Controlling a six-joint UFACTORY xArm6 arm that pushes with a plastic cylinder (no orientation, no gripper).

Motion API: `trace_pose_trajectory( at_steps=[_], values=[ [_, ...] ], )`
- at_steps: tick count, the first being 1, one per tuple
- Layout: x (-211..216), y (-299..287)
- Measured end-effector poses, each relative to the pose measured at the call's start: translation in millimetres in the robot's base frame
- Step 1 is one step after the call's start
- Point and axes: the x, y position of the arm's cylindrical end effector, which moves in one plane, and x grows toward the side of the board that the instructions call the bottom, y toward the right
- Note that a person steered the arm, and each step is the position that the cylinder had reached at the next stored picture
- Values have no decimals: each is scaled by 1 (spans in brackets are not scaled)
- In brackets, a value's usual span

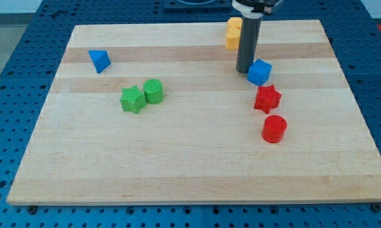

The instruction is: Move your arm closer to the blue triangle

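The blue triangle (99,61) lies near the board's upper left. My tip (243,70) rests on the board at the upper right, far to the right of the triangle. It stands just left of a blue cube (260,72), touching or nearly touching it. The rod rises from the tip to the view's top edge.
A yellow block (232,33) sits behind the rod near the top edge, partly hidden. A red star (267,99) and a red cylinder (274,128) lie below the blue cube. A green star (132,99) and a green cylinder (153,91) sit side by side left of centre. The wooden board (190,177) lies on a blue perforated table.
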Motion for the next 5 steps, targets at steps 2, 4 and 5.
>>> trace_pose_trajectory(
  at_steps=[2,4,5],
  values=[
    [1,-107],
    [24,-284],
    [20,-334]
  ],
)
